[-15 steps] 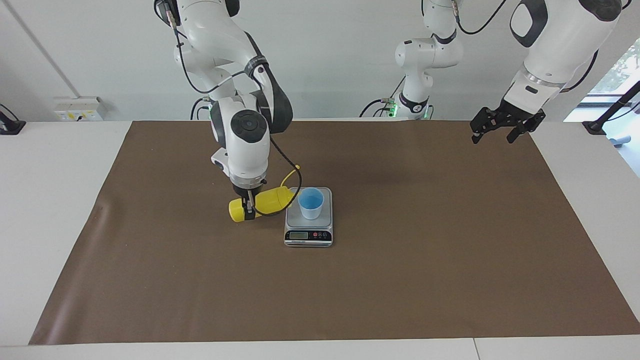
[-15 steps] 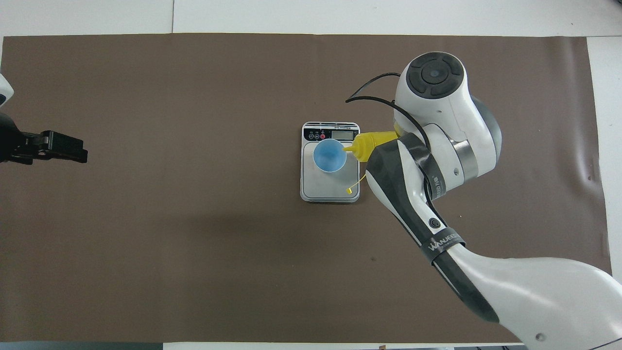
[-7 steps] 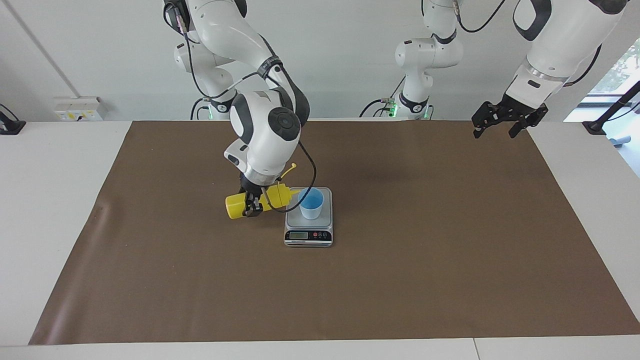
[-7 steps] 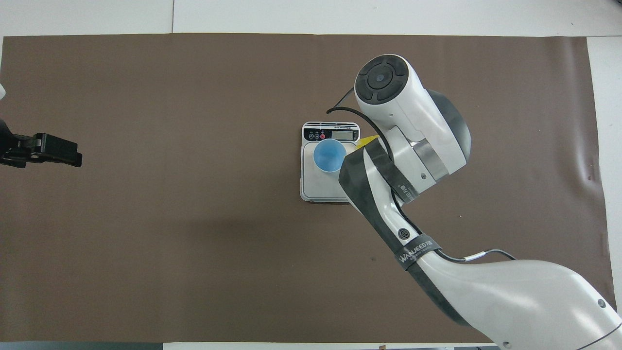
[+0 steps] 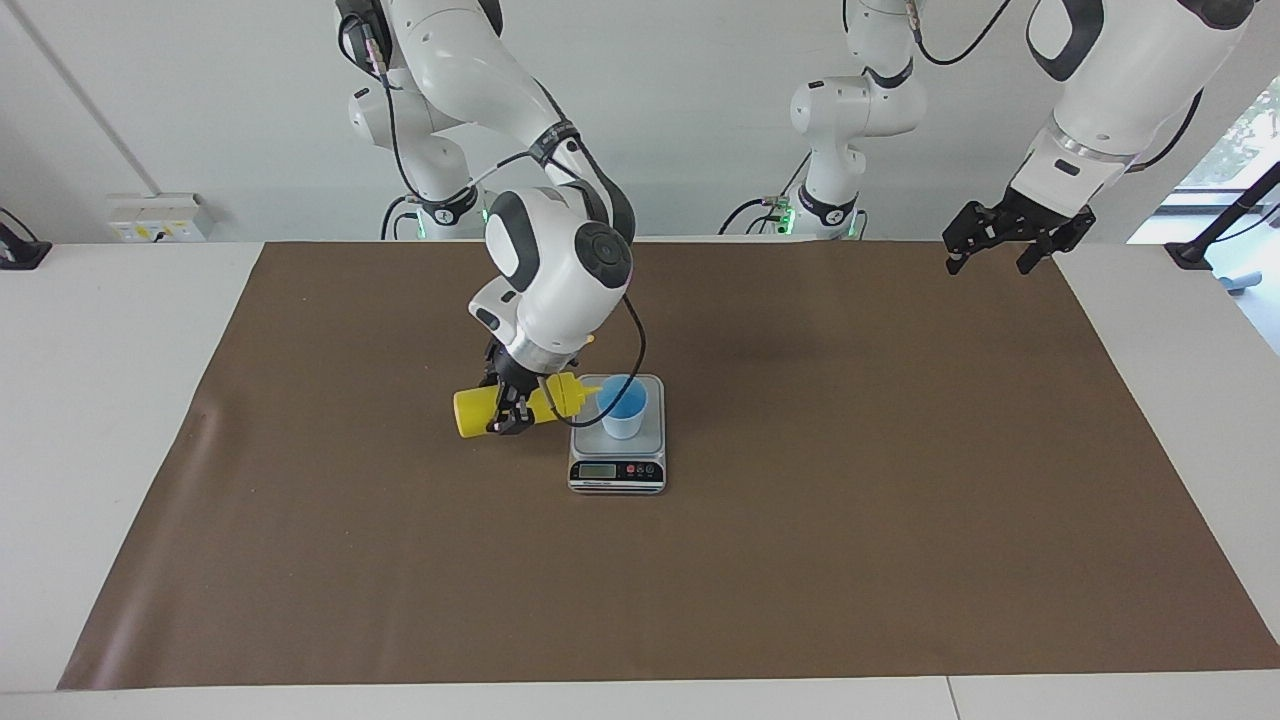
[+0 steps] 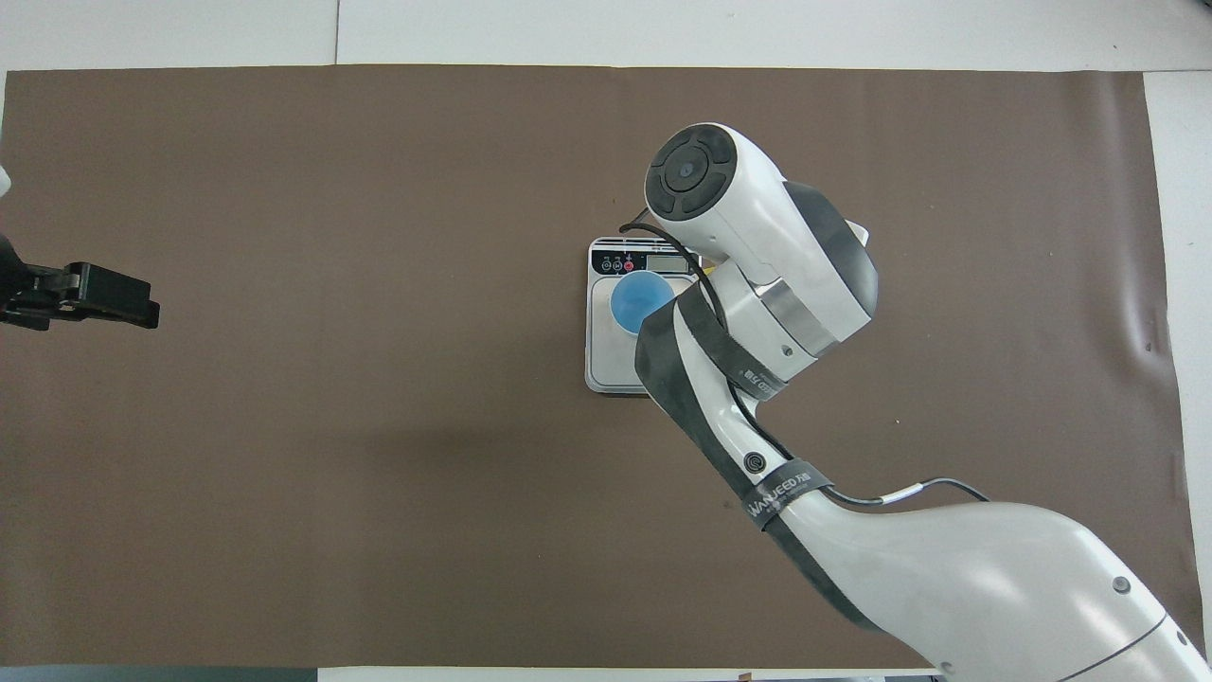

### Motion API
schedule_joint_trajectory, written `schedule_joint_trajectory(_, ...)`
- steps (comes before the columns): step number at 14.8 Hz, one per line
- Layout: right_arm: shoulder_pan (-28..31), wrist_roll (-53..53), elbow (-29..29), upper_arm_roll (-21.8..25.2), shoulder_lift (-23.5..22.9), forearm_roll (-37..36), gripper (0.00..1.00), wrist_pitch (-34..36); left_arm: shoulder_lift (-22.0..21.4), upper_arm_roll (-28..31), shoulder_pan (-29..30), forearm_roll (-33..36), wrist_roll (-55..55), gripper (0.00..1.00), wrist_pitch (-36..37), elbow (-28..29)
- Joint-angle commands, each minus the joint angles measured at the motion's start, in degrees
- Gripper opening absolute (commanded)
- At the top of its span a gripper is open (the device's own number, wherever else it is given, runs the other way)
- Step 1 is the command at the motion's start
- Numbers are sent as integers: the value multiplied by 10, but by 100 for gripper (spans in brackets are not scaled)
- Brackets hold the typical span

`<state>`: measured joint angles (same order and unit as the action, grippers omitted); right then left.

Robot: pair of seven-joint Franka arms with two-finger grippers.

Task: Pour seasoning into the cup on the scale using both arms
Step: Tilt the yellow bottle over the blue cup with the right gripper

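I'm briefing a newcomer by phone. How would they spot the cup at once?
Find the brown mat covering the table; near its middle sits a small silver-grey digital scale. The small light blue tapered plastic cup stands on its platform, the only blue thing, beside a tilted yellow squeeze bottle.

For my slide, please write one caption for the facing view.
Right gripper tips yellow plastic squeeze bottle toward light blue cup on silver-grey scale; left gripper waits open.

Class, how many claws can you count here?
2. The right claw grips the yellow squeeze bottle beside the scale; the left claw waits over the mat's edge.
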<state>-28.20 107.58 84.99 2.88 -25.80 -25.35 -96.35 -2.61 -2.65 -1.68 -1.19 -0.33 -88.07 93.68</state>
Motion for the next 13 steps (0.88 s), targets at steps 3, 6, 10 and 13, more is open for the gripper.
schedule_joint_trajectory(3, 0, 35, -52, -1, -24, -18, 0, 41, 2, -3, 8, 7, 11, 100, 9, -12)
schedule_joint_trajectory(6, 0, 54, -63, -2, -29, -19, 0, 52, 5, -3, 8, 9, 11, 100, 11, -16)
schedule_joint_trajectory(10, 0, 73, -66, -2, -30, -13, 0, 58, 15, -2, 8, 8, 11, 100, 12, -28)
schedule_joint_trajectory(13, 0, 84, -66, -3, -30, -11, 0, 57, 16, -2, 8, 9, 12, 100, 15, -39)
